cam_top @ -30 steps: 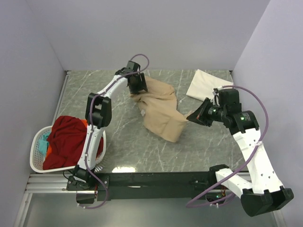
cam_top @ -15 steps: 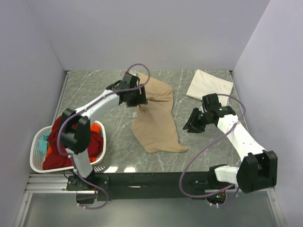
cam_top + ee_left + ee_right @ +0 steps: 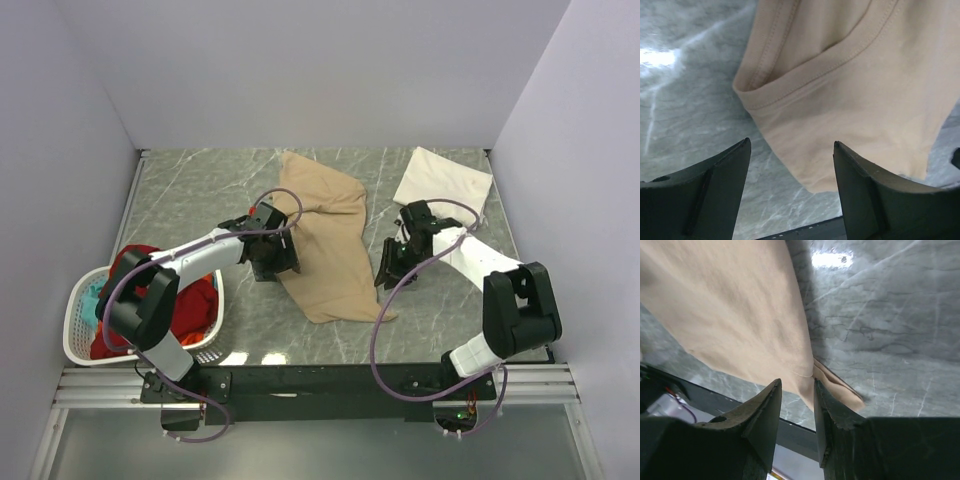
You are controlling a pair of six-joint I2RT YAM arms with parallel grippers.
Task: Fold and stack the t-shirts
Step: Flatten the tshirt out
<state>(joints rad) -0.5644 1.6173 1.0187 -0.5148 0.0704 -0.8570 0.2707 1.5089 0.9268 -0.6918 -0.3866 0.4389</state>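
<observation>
Tan cotton t-shirt (image 3: 325,235) lies spread out mid-way across the grey marbled surface (image 3: 200,190), which is boxed in by pale lilac walls (image 3: 300,70). The left fingers (image 3: 278,265) are released wide over its left edge, and the right fingers (image 3: 388,272) are slightly parted beside its right edge, gripping nothing. Only the overhead view takes in the cream-white folded t-shirt (image 3: 443,180) at far right and the white plastic basket (image 3: 75,320) holding a red garment (image 3: 140,280); the left wrist view alone shows a stitched hem (image 3: 830,62).
</observation>
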